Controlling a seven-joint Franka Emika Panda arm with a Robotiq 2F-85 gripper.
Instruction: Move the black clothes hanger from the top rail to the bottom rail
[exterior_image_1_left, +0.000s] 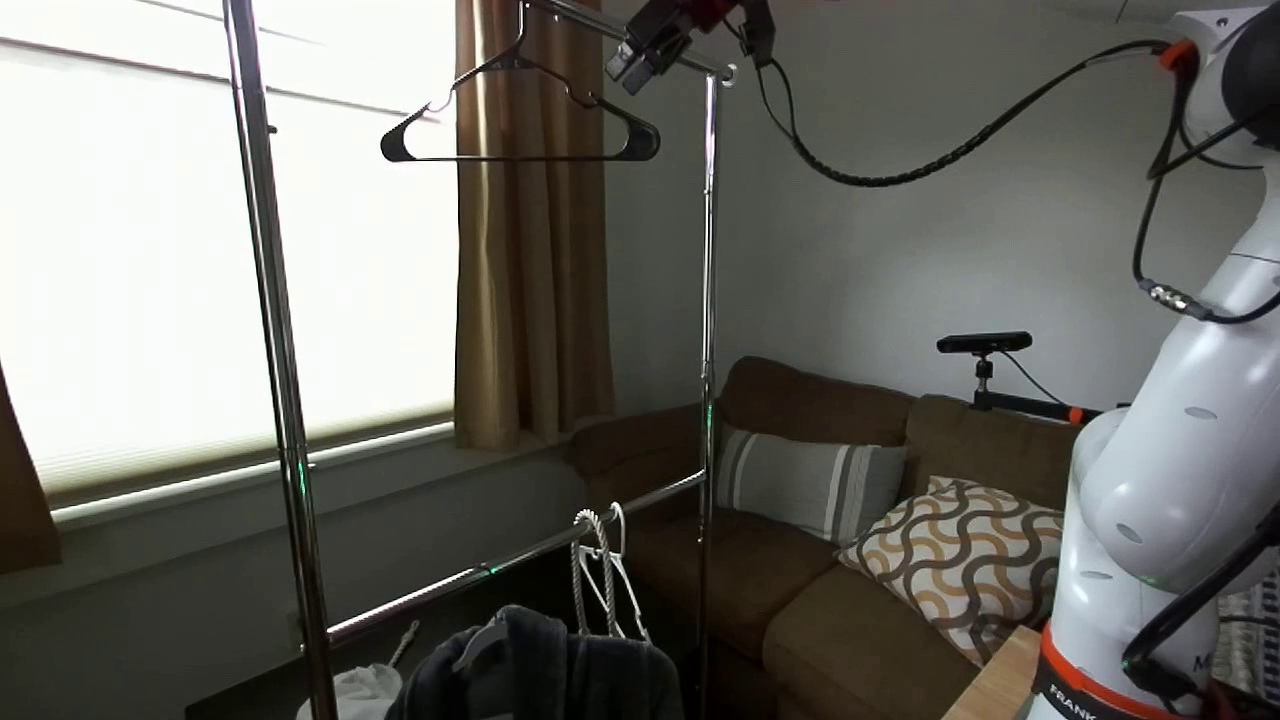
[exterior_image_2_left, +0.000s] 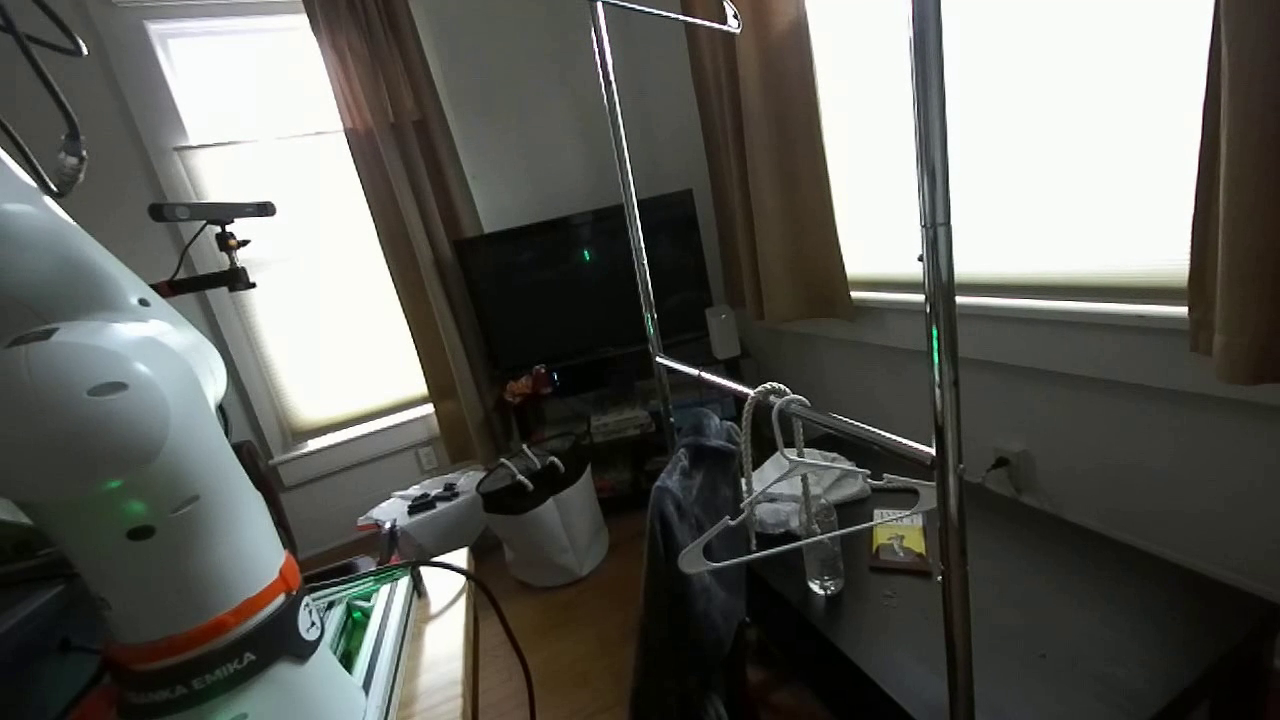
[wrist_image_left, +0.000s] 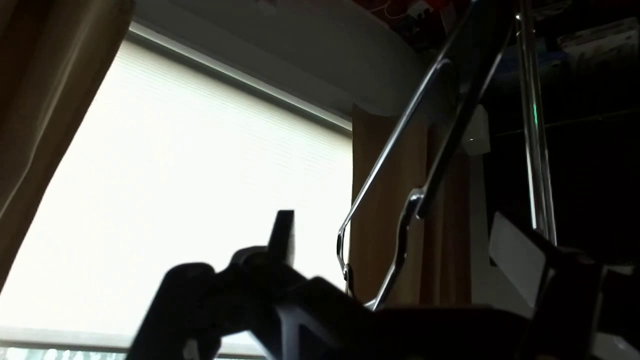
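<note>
One black clothes hanger (exterior_image_1_left: 510, 62): suspended by its hook from the top rail (exterior_image_1_left: 588, 18) of a chrome rack (exterior_image_1_left: 276, 330); transfer not yet made.

One end effector (exterior_image_1_left: 628, 68): stationed just beside one shoulder of the hanger, near the top rail; contact could not be told. Fingers (wrist_image_left: 517, 260) were spread well apart, with nothing clamped. In the wrist view the hanger was seen slanting across the gap; whether it was enclosed in depth was not shown.

Step in hand, as judged: the grasp. It was best done with the fingers brought around the upper shoulder, close to the hook, and closed only when the hanger was well seated, since so light an item was likely to be swung or slid by a sideways push. A straight lift was then called for, so that the hook would be freed before any retreat.

One white arm (exterior_image_1_left: 1150, 440): base placed well apart from the rack, links raised and partly cut off by the frame; fingers directed obliquely downward at top-rail height.

One bottom rail (exterior_image_1_left: 450, 583), the destination: hung with a rope loop (exterior_image_2_left: 770, 392) and a white hanger (exterior_image_2_left: 790, 458).
</note>
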